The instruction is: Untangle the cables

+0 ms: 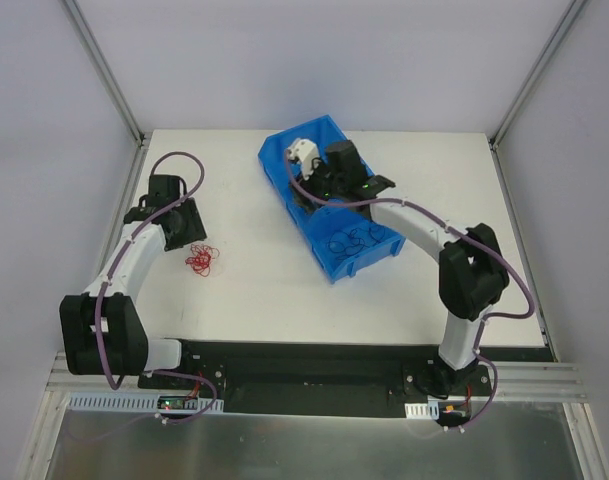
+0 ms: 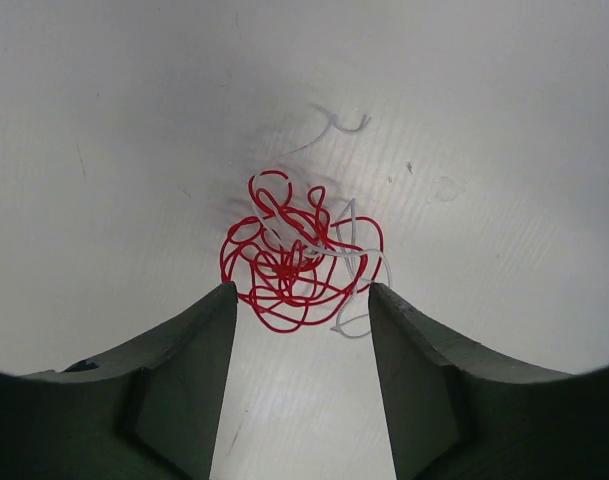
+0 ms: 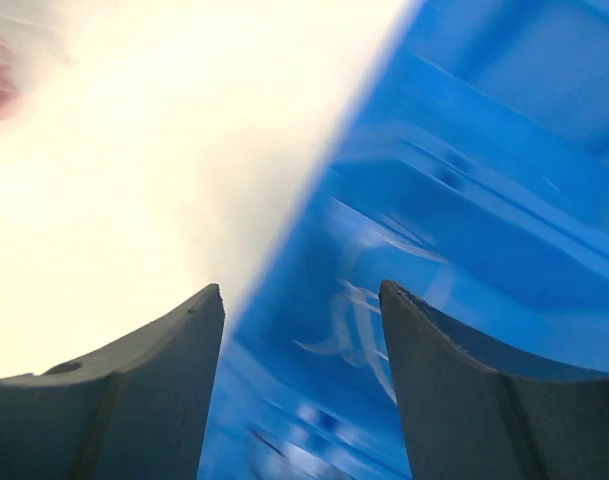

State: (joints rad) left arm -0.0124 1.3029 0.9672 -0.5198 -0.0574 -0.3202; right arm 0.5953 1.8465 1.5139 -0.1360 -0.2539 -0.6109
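A tangle of red cable (image 2: 284, 268) lies on the white table with a thin white cable (image 2: 356, 275) wound through its right side; from above it shows as a small red tangle (image 1: 201, 260). My left gripper (image 2: 302, 300) hangs open just short of it, one fingertip on each side, holding nothing. A loose end of the white cable lies beyond. My right gripper (image 3: 302, 295) is open over the blue bin (image 3: 504, 200), with a blurred white cable (image 3: 356, 330) lying below its jaws. Dark cables (image 1: 352, 240) lie in the bin's near compartment.
The blue bin (image 1: 284, 160) sits slanted at the table's middle back, and the right arm (image 1: 424, 225) reaches over it. The left arm (image 1: 134, 255) stretches along the left side. Metal frame posts (image 1: 109, 75) stand at the table's rear corners.
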